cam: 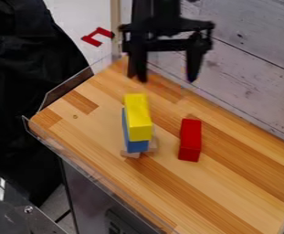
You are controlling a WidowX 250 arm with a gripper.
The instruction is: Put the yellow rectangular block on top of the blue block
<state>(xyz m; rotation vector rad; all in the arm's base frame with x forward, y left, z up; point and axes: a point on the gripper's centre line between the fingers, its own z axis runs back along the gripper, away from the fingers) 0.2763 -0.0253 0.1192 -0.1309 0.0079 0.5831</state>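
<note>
Resting on the blue block (138, 146) — pale wood (130, 154) is peeking out around its base — the yellow block (138, 116) is lying near the red block (190, 139). Beyond, the gripper (166, 79) is hanging fingers-down, spread wide and gripping nothing.

No readable text; red angular mark (90, 40) beyond wooden tabletop (229, 192), letter or not unclear

Yellow block (137, 115), blue block (137, 146), red block (190, 140); tabletop (229, 178) striped tan, brown; pincer (165, 80) black.
</note>
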